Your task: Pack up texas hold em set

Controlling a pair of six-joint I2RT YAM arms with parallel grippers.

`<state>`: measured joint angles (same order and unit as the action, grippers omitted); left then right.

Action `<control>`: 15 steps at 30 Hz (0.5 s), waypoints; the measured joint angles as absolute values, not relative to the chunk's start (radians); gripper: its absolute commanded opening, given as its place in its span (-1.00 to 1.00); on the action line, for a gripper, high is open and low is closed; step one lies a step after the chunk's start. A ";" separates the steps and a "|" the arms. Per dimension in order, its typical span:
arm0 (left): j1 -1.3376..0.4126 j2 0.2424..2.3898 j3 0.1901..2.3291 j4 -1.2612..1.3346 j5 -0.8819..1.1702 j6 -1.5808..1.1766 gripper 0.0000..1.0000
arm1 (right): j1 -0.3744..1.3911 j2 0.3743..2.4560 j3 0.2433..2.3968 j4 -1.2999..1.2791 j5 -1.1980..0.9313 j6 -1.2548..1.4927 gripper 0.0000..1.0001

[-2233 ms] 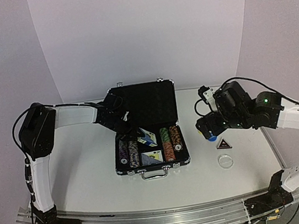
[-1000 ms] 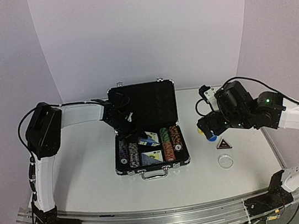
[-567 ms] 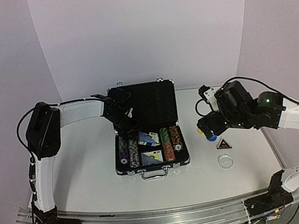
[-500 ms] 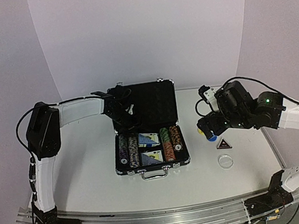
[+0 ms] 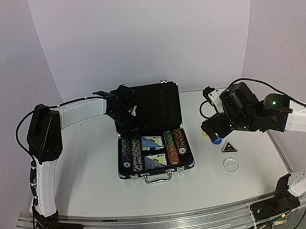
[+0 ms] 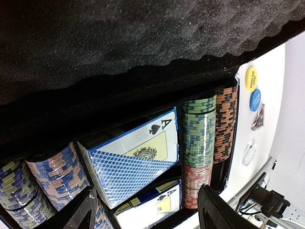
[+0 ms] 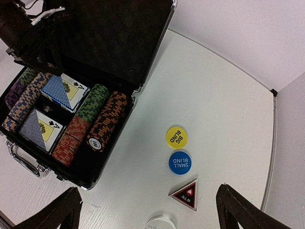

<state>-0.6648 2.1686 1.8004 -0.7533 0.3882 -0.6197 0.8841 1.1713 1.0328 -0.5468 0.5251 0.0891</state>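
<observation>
Reading off my right wrist view: the yellow disc (image 7: 176, 137) says BIG BLIND, the blue disc (image 7: 180, 162) says SMALL BLIND, and the dark triangular button (image 7: 186, 194) says ALL IN. Both card decks (image 7: 66, 91) in the briefcase (image 7: 114, 38) show an A with a spade.

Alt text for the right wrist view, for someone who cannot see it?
An open black briefcase holds striped poker chips and two blue-backed card decks. On the table to its right lie a yellow disc, a blue disc, a dark triangular button and, partly cut off, a clear disc. The right gripper hangs open above.
</observation>
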 measured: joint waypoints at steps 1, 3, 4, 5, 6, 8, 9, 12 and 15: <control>-0.667 2.170 1.801 -0.756 0.388 -0.619 0.45 | 0.884 1.171 1.032 -0.545 0.526 0.089 0.90; -0.671 2.177 1.801 -0.760 0.389 -0.617 0.44 | 0.884 1.171 1.031 -0.543 0.528 0.089 0.90; -0.674 2.182 1.801 -0.760 0.389 -0.617 0.45 | 0.884 1.171 1.029 -0.541 0.529 0.089 0.91; -0.676 2.189 1.801 -0.761 0.389 -0.616 0.44 | 0.884 1.171 1.028 -0.540 0.530 0.089 0.91; -0.678 2.195 1.801 -0.762 0.389 -0.616 0.44 | 0.884 1.171 1.026 -0.539 0.531 0.089 0.90; -0.681 2.205 1.801 -0.768 0.389 -0.616 0.44 | 0.884 1.171 1.023 -0.538 0.531 0.089 0.90; -0.682 2.208 1.801 -0.770 0.389 -0.617 0.43 | 0.884 1.170 1.021 -0.538 0.532 0.089 0.90; -0.685 2.210 1.801 -0.771 0.389 -0.616 0.37 | 0.884 1.168 1.015 -0.538 0.532 0.089 0.90; -0.686 2.211 1.801 -0.770 0.391 -0.616 0.24 | 0.884 1.168 1.012 -0.538 0.532 0.090 0.90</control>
